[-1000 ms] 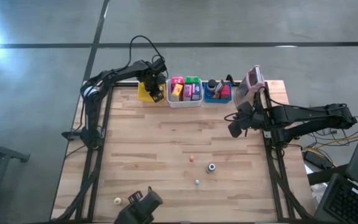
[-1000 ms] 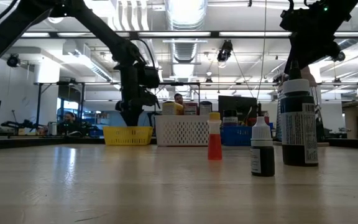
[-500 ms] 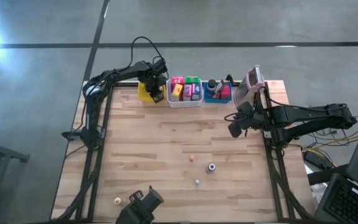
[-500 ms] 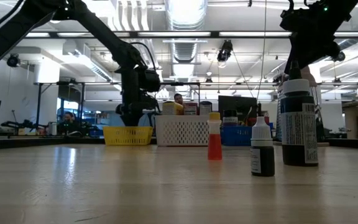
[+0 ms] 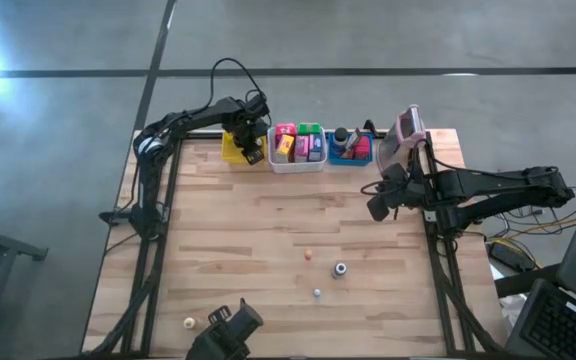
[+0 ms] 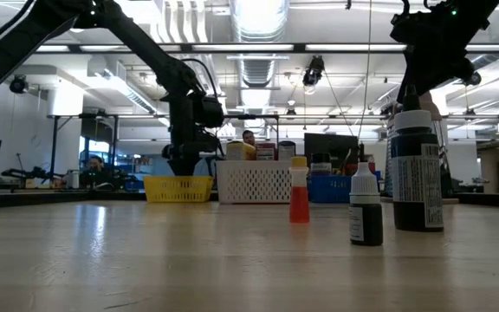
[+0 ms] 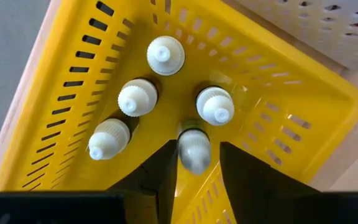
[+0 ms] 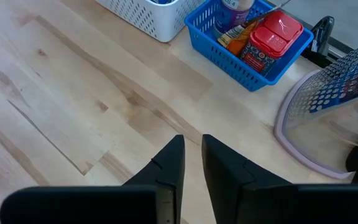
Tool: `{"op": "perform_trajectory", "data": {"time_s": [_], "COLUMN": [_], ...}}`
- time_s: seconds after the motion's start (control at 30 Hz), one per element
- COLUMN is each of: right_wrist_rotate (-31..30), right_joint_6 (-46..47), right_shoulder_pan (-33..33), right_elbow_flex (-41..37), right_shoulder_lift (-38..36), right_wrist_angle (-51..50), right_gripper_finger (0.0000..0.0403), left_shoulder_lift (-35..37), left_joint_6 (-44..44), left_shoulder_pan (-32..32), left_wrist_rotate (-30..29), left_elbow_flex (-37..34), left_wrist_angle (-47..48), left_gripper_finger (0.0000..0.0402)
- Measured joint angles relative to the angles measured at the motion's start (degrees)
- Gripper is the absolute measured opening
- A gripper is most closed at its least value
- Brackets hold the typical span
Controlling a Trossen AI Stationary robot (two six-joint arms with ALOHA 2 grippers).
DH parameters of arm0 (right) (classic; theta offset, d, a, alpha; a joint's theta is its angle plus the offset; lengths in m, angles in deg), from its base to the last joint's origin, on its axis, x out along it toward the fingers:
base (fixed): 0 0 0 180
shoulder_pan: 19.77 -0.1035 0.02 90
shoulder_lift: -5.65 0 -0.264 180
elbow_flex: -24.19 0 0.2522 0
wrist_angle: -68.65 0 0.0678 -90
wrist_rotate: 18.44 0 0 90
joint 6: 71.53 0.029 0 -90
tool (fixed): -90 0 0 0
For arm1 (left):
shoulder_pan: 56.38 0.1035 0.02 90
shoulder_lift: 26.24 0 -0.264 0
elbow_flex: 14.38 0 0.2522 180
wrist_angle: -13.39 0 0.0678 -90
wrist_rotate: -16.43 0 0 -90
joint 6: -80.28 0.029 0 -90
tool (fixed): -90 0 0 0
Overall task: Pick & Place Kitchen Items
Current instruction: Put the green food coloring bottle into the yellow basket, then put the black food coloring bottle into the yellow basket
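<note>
The left gripper (image 5: 252, 150) hangs over the yellow bin (image 7: 73, 74) at the back left of the table (image 5: 218, 250). In its wrist view the two dark fingers (image 7: 163, 168) stand a little apart with a small white-capped bottle (image 7: 194, 149) between them, the cap pointing up out of the gap. Whether the fingers press on that bottle or only flank it cannot be told. Four more white-capped bottles (image 7: 137, 97) stand upright in the same bin, just beyond the held-between one.

Next to the yellow bin sits a white bin (image 5: 296, 160) with pink, green and yellow packets (image 5: 286, 133) inside, and beside that a blue bin (image 8: 253, 68) holding a red-lidded jar (image 8: 272, 37) and other items. A pink-grey stand (image 5: 405, 128) rises at the back right corner.

The right gripper (image 5: 377, 208) hovers above bare wood on the right side of the table, well apart from the bins. Its fingers (image 8: 169, 163) are drawn close together with only a narrow slit between them, and nothing sits in that slit.

Loose on the front half of the table are a small orange bottle (image 6: 299, 198), a small dark bottle with a white cap (image 6: 366, 208) and a larger dark bottle (image 6: 416, 172), all upright. A tiny whitish piece (image 5: 189, 322) lies near the front left edge.
</note>
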Motion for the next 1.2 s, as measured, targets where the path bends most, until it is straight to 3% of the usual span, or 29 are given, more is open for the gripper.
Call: {"op": "perform_trajectory", "data": {"time_s": [0.57, 0.77, 0.93, 1.2], "right_wrist_rotate": [0.04, 0.43, 0.52, 0.58], "right_joint_6": [0.01, 0.06, 0.04, 0.39], "right_shoulder_pan": [-0.02, -0.04, -0.04, -0.04], "right_elbow_flex": [0.0, 0.0, 0.0, 0.0], "right_shoulder_lift": [0.02, 0.02, 0.02, 0.02], "right_wrist_angle": [0.0, 0.0, -0.02, 0.56], "right_gripper_finger": [0.0093, 0.0099, 0.0103, 0.0119], "left_shoulder_lift": [3.09, 5.36, 8.78, 18.08], "left_joint_6": [1.23, 1.29, 1.16, -4.61], "left_shoulder_pan": [0.07, 0.11, -0.06, -2.01], "left_wrist_rotate": [-0.1, -0.8, -0.72, 0.2], "left_elbow_flex": [0.05, 4.49, 8.55, 7.7], "left_wrist_angle": [1.98, 9.98, 15.45, 14.61], "left_gripper_finger": [0.0135, 0.0135, 0.0135, 0.0135]}}
